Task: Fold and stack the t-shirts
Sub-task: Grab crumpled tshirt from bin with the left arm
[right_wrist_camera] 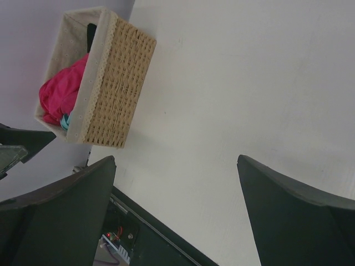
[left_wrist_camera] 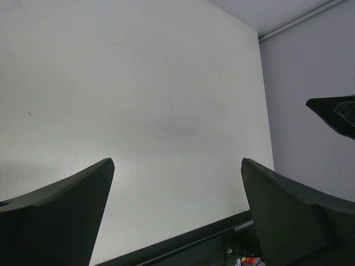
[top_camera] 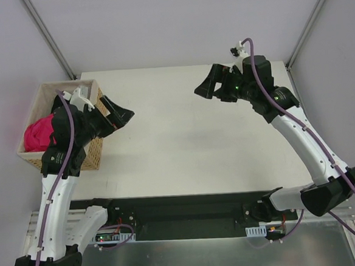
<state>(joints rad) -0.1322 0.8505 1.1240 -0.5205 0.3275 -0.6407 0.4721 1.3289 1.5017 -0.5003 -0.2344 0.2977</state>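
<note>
Both tools wide apart, laundry heaped in the basket (top_camera: 97, 153).
We see the left tool (top_camera: 120, 115) (left_wrist_camera: 177, 163) hovering just past the basket's right wall, fingers spread with only bare surface (top_camera: 184, 138) between them. The right tool (top_camera: 208, 92) (right_wrist_camera: 176, 160) hangs over the far right side, equally spread and empty. At the far left corner, the basket holds the red shirt (top_camera: 37, 133) (right_wrist_camera: 61, 91) in a bunch. A sliver of teal shirt (right_wrist_camera: 65, 119) peeks out under it, and something black (right_wrist_camera: 91, 33) lies at the far end, though we cannot tell what.
</note>
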